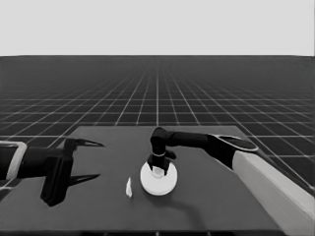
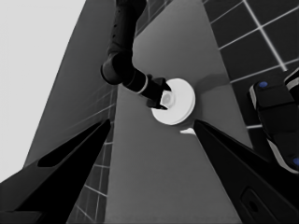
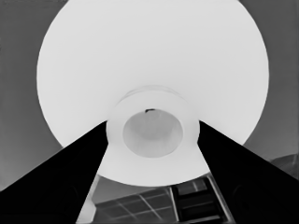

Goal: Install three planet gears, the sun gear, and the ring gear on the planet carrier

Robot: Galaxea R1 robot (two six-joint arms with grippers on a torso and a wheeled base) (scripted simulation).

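Left gripper (image 1: pixel 91 160) parked over table's left end, fingers spread wide, holding nothing. Thin white piece (image 1: pixel 128 188) lies just beside larger round part (image 1: pixel 158 179) at mid-table. Right gripper (image 1: pixel 158 166) pinches its raised hub, probably for centred seating over hidden gears.

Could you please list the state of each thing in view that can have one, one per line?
Larger round part: held tilted just above the table, raised hub up, hub between the right gripper's fingers.
Right gripper: over the hub, fingers at its two sides.
Left gripper: open, idle over the table's left end.
Thin white piece: on the table beside the larger round part, apart from it.
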